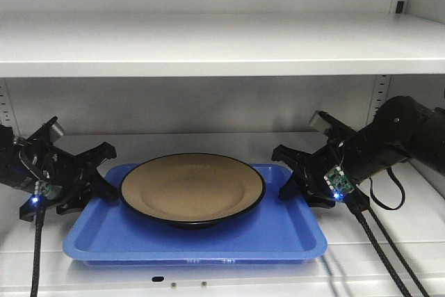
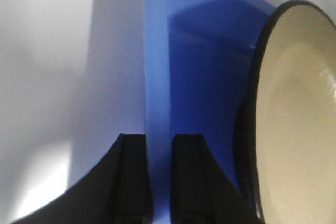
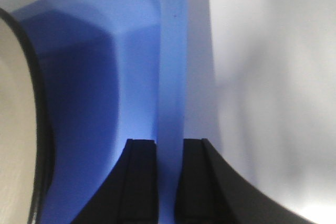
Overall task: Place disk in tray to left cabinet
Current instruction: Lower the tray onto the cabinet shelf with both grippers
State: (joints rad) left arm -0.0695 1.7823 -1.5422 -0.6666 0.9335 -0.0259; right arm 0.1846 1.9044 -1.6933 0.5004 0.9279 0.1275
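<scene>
Disk (image 1: 192,190) sits centered in tray (image 1: 292,231) above cabinet shelf (image 1: 208,41). Left gripper (image 2: 159,179) and right gripper (image 3: 169,182) pinch tray's end rims. Stiff tray; glossy disk likely slides, keep level.

The disk (image 1: 192,189) is a wide, shallow round plate, glossy tan inside, ringed by a thin black rim, with a dark underside. It sits flat and upright in the middle of the tray (image 1: 278,234), with bare blue floor showing to its left, right and near sides. The tray is bright blue plastic, rectangular with rounded corners and a low raised rim, its long side running left to right. It is held level above a lower shelf of the cabinet (image 1: 208,43), a light grey metal unit with another flat shelf above and slotted vertical rails on the far wall.
</scene>
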